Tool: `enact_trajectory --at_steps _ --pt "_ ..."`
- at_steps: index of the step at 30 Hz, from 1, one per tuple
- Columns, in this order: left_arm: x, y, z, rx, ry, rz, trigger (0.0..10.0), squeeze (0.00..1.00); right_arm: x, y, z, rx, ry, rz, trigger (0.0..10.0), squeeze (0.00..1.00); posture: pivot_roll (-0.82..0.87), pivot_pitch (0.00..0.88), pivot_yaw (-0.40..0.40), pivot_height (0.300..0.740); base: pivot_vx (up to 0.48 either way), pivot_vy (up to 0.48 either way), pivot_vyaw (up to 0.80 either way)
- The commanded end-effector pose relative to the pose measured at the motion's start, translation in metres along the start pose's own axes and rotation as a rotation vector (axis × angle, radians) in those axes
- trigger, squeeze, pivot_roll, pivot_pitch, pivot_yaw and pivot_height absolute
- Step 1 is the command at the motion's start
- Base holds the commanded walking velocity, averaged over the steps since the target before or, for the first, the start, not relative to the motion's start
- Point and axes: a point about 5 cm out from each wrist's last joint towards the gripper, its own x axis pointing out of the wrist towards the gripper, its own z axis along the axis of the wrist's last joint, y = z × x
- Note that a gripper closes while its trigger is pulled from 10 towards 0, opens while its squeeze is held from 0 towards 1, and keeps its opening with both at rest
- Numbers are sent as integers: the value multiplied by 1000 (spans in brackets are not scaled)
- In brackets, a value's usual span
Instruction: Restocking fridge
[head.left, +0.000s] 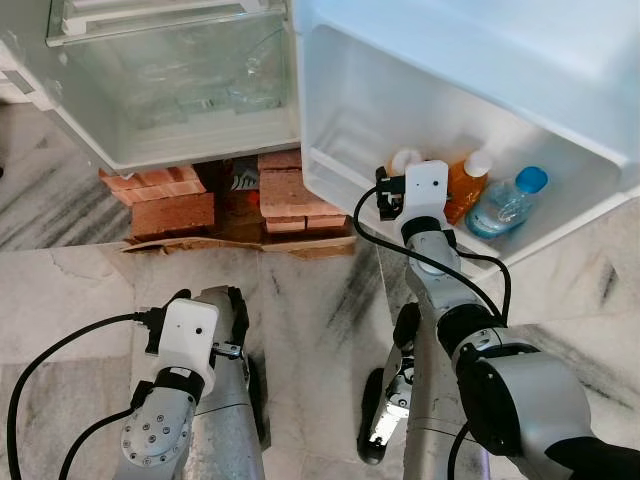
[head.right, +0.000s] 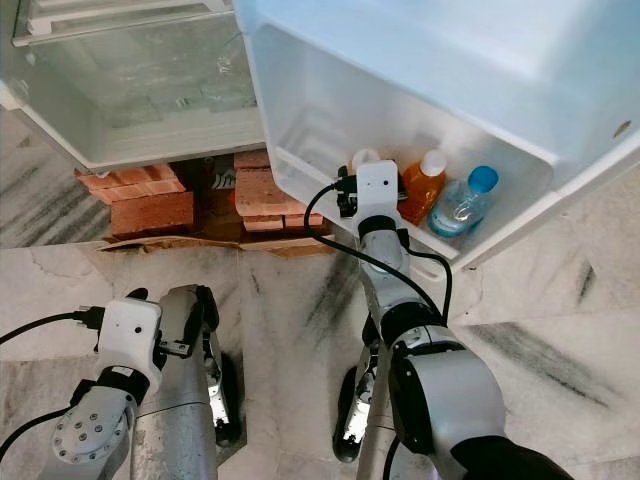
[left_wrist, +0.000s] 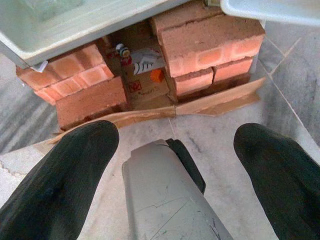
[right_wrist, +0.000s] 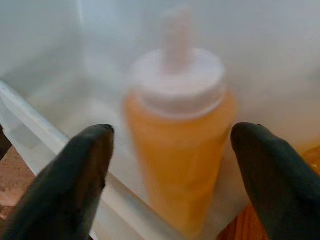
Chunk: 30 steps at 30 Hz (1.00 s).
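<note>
My right gripper (right_wrist: 172, 137) reaches into the white fridge door shelf (head.left: 565, 212) and stands open. A yellow-orange squeeze bottle (right_wrist: 176, 145) with a white nozzle cap stands upright between its fingers (right_wrist: 75, 175), with a gap on each side. In the eye views this bottle's white cap (head.left: 403, 158) peeks out behind the right wrist (head.left: 427, 190). Beside it on the shelf stand an orange bottle (head.left: 466, 186) and a clear water bottle (head.left: 505, 203) with a blue cap. My left gripper (left_wrist: 175, 137) hangs low and open, holding nothing, above my own leg (left_wrist: 160, 195).
The open fridge body shows a clear bottom drawer (head.left: 190, 95) under a glass shelf. The fridge rests on red bricks (head.left: 170, 200), with cardboard (left_wrist: 145, 82) between and under them. Grey marble floor (head.left: 310, 300) lies in front, where my feet (head.left: 385, 410) stand.
</note>
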Motion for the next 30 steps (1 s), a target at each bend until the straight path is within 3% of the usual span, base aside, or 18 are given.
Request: enact_trajectory --at_steps 1,7,17,24,30 --pt "-2 0 -8 8 36 8 10000 0 2 -1 7 -7 -42 20 10000 1000 275 380 -23 507 0 0 0" --pt "7 -2 -6 10 19 9 10000 0 9 -6 23 1 -110 19 10000 1000 263 356 -25 507 0 0 0" --pt "22 4 0 25 -22 28 10000 0 16 3 49 33 -231 75 10000 1000 262 306 -26 507 0 0 0" --pt "31 6 4 29 -48 36 10000 0 6 7 60 -2 -346 105 10000 1000 258 272 -27 507 0 0 0" --pt "35 5 3 30 -53 35 10000 0 -6 5 56 27 -336 142 10000 973 247 247 -30 507 0 0 0"
